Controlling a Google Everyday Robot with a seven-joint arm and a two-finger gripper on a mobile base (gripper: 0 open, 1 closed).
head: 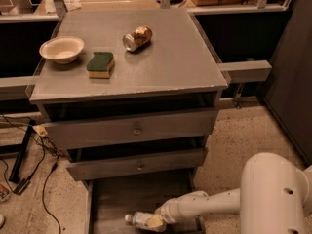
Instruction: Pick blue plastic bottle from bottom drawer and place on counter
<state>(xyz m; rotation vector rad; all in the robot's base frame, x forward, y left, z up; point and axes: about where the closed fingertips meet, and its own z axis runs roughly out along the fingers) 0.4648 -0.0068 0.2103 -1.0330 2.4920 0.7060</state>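
Bottle (139, 220) first: you see it on its side in the grey-floored bottom drawer (122, 194), near the drawer's front edge, with its white cap pointing to the left. The drawer is pulled well out below the two upper drawers (131, 129), each of which has a small round knob and is slightly ajar.

Your gripper (157, 222) is down inside that bottom drawer, right at the bottle's right-hand end, where a yellowish part of it overlaps the bottle's body. Whether it has closed on the bottle or only rests against it, you cannot tell. The white arm (209, 206) reaches in from the right, low over the speckled floor (234, 130), and its large rounded joint fills the lower right corner of your view.

The counter (170, 77) above holds three things, all on its left and back part. A pale bowl (62, 49) sits close to the left edge. A green and yellow sponge (100, 65) lies just to the right of the bowl, a little nearer the front edge. A crushed can (137, 37) lies on its side toward the back edge, near the middle. The right half and front right corner of the counter show plain grey surface.

Dark cables (44, 179) trail on the floor to the left of the cabinet.
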